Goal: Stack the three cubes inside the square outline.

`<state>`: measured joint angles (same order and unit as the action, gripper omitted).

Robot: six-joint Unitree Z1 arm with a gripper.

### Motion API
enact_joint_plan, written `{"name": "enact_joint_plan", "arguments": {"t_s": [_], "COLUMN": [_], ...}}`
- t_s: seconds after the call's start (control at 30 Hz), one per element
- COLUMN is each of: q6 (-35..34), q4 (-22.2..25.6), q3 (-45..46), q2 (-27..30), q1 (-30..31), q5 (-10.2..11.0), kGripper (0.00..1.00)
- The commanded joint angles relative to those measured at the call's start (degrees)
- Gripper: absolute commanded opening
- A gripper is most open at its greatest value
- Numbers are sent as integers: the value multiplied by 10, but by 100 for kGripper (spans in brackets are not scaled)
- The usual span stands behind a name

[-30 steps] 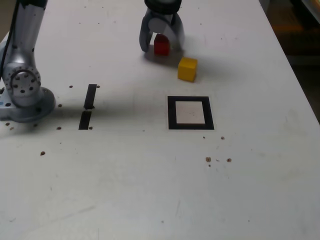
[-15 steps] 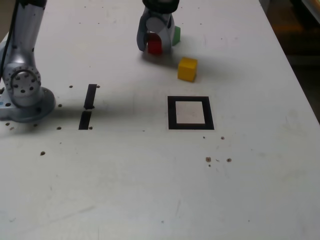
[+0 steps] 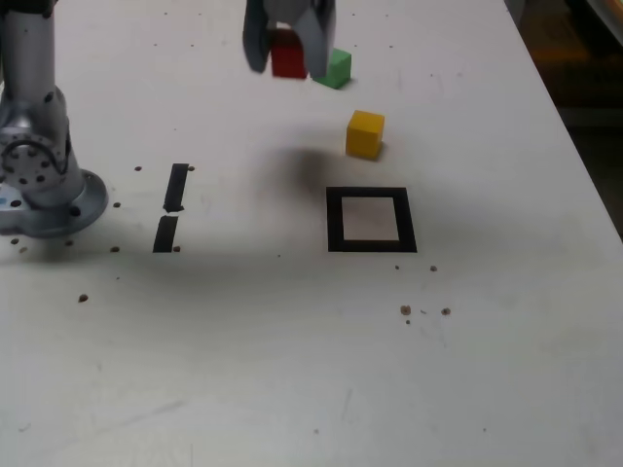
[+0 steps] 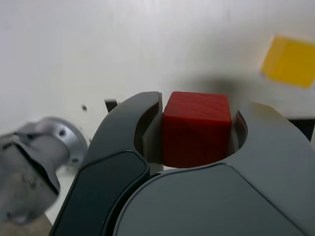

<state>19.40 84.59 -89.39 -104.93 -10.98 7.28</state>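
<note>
Red solid-coloured cube (image 3: pixel 288 56) sits clenched between the two grey jaws of the gripper (image 3: pixel 289 44), lifted clear of the white table top (image 3: pixel 292 370), with a soft blurred shadow on the surface below it. In the wrist view the same red cube (image 4: pixel 197 129) fills the gap between the dark curved fingers (image 4: pixel 142 123), both side faces pressed against the pads, though its lower part is hidden behind the gripper body. The upper part of the gripper is cut off by the frame edge in the exterior view, and the jaws are smeared by blur.

Just to the exterior view's right of the held cube, the small green cube (image 3: pixel 334 68) rests on the table, its near-left corner partly covered by a jaw. The small yellow cube (image 3: pixel 365 134) stands nearer the camera, well apart from the green one, and just beyond the square outline of thick black tape (image 3: pixel 370 220), whose white centre holds nothing. In the wrist view the yellow cube (image 4: pixel 289 61) appears blurred, and only a dark sliver of the outline peeks past a finger.

At the exterior view's left stands the silver round arm base (image 3: pixel 44 185), cropped at the edge. Two short black tape strips (image 3: pixel 171 207) lie between it and the outline.
</note>
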Motion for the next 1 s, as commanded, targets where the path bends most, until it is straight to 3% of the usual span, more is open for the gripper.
{"name": "enact_joint_plan", "arguments": {"t_s": [0.0,0.17,0.33,0.6,0.97], "q6": [-130,-255,-311,-330,-319], "q4": [2,1,-7,-34,-112], "q3": [-11,-43,-79,-75,-16], "q2": [-12,-70,-127,-160,-169], "q1": [66,139,161,154,151], "q5": [-24,-66,-76,-68,-90], "kGripper": [11,11,11,11,11]}}
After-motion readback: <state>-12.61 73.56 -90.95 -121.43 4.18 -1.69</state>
